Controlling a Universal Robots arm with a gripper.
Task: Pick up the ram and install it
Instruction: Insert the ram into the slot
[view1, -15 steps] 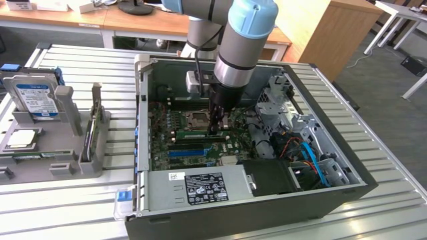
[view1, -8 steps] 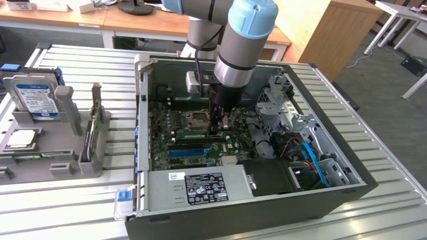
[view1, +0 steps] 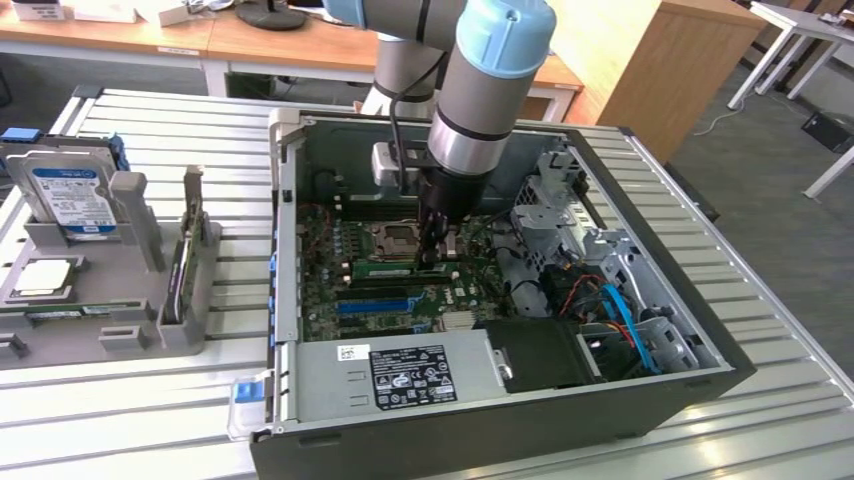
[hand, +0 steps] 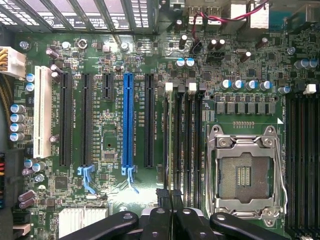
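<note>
The ram (view1: 384, 268) is a green stick standing on edge in a memory slot on the motherboard (view1: 334, 300), beside the CPU socket (view1: 395, 238). My gripper (view1: 434, 258) reaches straight down into the open case and meets the ram's end towards the exterior view's right. In the wrist view the ram (hand: 173, 145) is a thin edge-on line along the memory slots. There the gripper (hand: 172, 215) has its dark fingers (hand: 158, 222) closed together at the slot's near end. I cannot tell whether they pinch the stick or rest on top of it.
The blue expansion slot (hand: 128, 120) and black slots lie beside the memory slots, with the open CPU socket (hand: 245, 172) on the other side. A power supply (view1: 414, 375), a drive cage with cables (view1: 594, 280) and the case walls hem the arm in. A grey fixture with a hard drive (view1: 67, 195) stands at the exterior view's left.
</note>
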